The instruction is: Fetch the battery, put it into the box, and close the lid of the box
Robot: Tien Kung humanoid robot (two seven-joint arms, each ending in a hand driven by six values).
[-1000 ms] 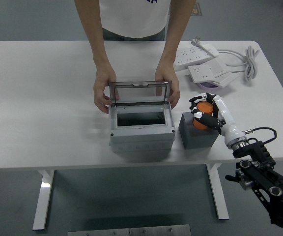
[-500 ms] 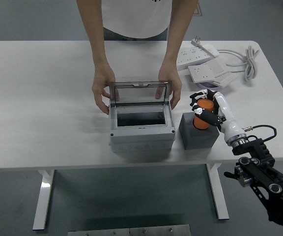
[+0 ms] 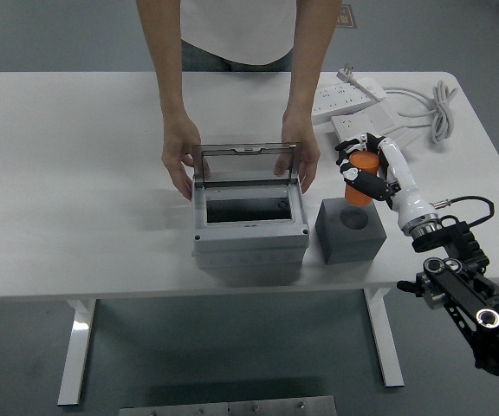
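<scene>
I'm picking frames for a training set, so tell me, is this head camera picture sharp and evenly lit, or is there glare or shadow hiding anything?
Head view: sharp and evenly lit, no blown-out glare on the table; the box interior is dark, its bottom unreadable; the right robot hand on the orange battery is crisp; only soft shadows lie beside the foam block.

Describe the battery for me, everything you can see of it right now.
The battery is an orange cylinder, smooth and matte-looking, standing roughly upright. The right hand grips it, dark fingers wrapped across its middle, so only its top and lower end show. It is lifted clear of the grey foam block, whose round socket shows empty below it, and hangs right of the open box. No markings are readable.
</scene>
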